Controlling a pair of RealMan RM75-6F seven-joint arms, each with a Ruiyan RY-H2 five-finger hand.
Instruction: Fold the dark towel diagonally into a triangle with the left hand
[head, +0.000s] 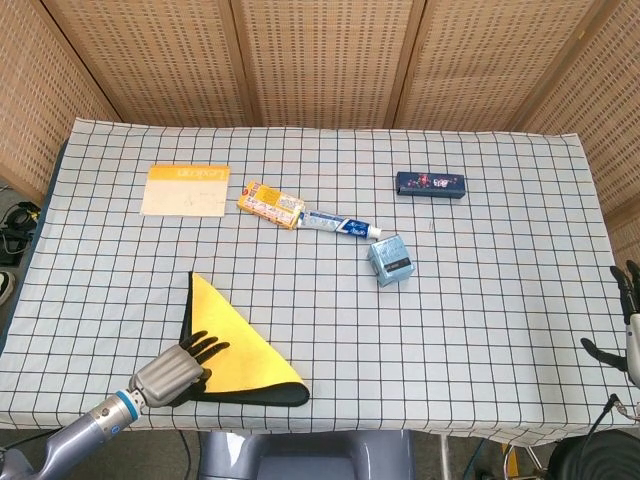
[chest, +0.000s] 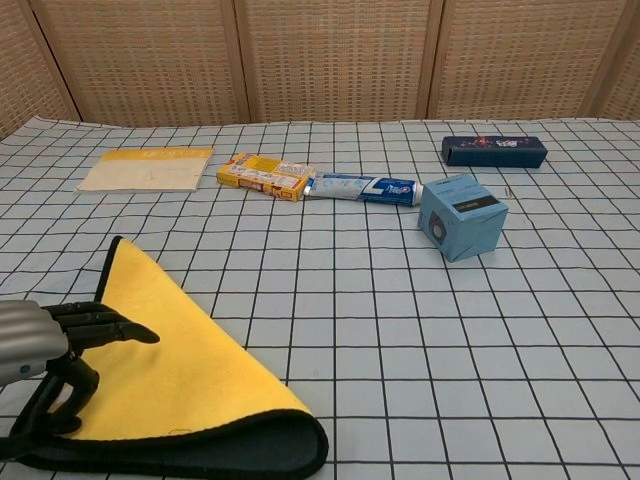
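The towel (head: 235, 345) lies at the near left of the table (head: 480, 300), already doubled over into a triangle: its yellow inner face is up, a dark border runs along the left edge, and a strip of the dark lower layer shows along the open near side, ending in a rounded corner at the right. The left hand (head: 172, 366) sits at the towel's near left corner, fingers (chest: 95, 325) stretched across the yellow cloth with the thumb curled under by the dark edge; whether it pinches the corner or only rests there I cannot tell from either view. I judge the fold itself to be nearly done, and the step in hand to be laying the carried corner down. The next move calls for letting the corner settle flush with the layer beneath, then lifting the hand off without dragging the cloth, perhaps with a press along the diagonal fold to flatten it. The towel's near side lies close to the table's near edge, so any pull toward the robot risks sliding it over; far and right of the towel there is open checked cloth. Well apart, further back, lie a booklet (head: 185, 189), a yellow box (head: 271, 204) touching a toothpaste tube (head: 340, 224), a blue cube (head: 390, 260) and a dark box (head: 430, 185), none in the way. The right hand (head: 628, 325) shows only partly at the far right edge, off the table, its state unclear.
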